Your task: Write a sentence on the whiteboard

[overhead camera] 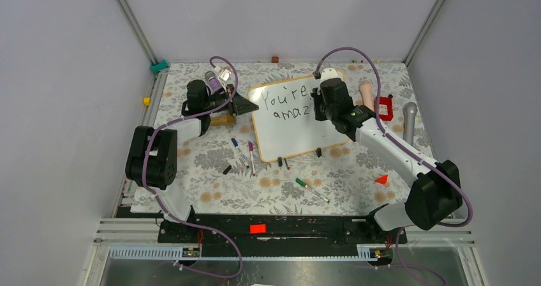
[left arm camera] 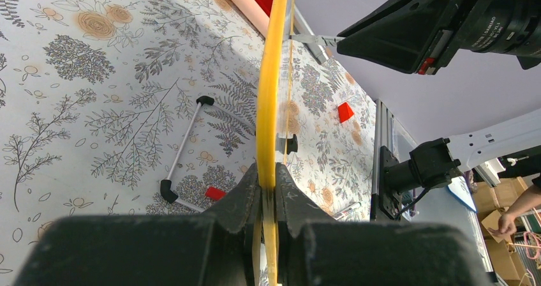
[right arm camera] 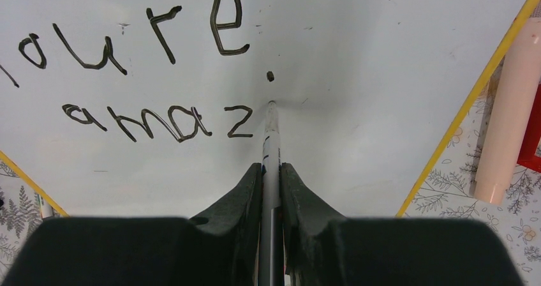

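The large glossy white whiteboard with a thin yellow frame was held up at a tilt above the far part of the flowered tabletop; the left gripper was clamped on its frame edge; the right gripper pinched a slim grey marker, its tip touching the board just after the dark handwritten sentence, which read "You're amaz".
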`<state>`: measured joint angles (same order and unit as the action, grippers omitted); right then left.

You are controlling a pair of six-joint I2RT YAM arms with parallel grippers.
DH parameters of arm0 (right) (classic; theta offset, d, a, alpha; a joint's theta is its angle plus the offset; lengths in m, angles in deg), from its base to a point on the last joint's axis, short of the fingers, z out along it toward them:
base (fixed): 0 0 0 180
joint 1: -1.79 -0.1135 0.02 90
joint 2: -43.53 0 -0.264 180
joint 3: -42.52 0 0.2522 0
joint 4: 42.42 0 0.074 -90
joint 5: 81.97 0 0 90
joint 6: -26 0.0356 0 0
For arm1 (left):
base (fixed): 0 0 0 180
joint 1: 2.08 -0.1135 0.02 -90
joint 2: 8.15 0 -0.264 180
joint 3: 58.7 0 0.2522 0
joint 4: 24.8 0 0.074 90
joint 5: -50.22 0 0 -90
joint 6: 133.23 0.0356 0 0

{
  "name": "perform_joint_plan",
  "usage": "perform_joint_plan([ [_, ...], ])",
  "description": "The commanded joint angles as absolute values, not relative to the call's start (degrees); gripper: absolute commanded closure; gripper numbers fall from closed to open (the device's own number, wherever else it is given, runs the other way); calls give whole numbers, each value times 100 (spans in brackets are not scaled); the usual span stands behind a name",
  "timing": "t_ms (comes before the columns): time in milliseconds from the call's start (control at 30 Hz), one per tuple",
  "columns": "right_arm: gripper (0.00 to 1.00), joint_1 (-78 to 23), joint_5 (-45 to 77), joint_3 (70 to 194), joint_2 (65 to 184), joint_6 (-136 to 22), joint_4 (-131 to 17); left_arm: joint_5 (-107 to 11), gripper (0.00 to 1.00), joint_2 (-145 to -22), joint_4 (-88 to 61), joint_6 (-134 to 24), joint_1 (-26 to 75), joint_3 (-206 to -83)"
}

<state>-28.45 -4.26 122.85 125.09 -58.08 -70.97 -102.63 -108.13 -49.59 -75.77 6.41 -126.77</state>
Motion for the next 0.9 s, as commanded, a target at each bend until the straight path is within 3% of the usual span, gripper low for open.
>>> perform_joint_plan([
  [0,100,-2809,-334,12430,12581,-5687,-7025,-10530,100,-10781,-5115,-7221,706,-12856],
  [867,100,-2811,-145,11962,12453,-5409,-7284,-10559,100,-10858,-5129,-7240,652,-12915],
])
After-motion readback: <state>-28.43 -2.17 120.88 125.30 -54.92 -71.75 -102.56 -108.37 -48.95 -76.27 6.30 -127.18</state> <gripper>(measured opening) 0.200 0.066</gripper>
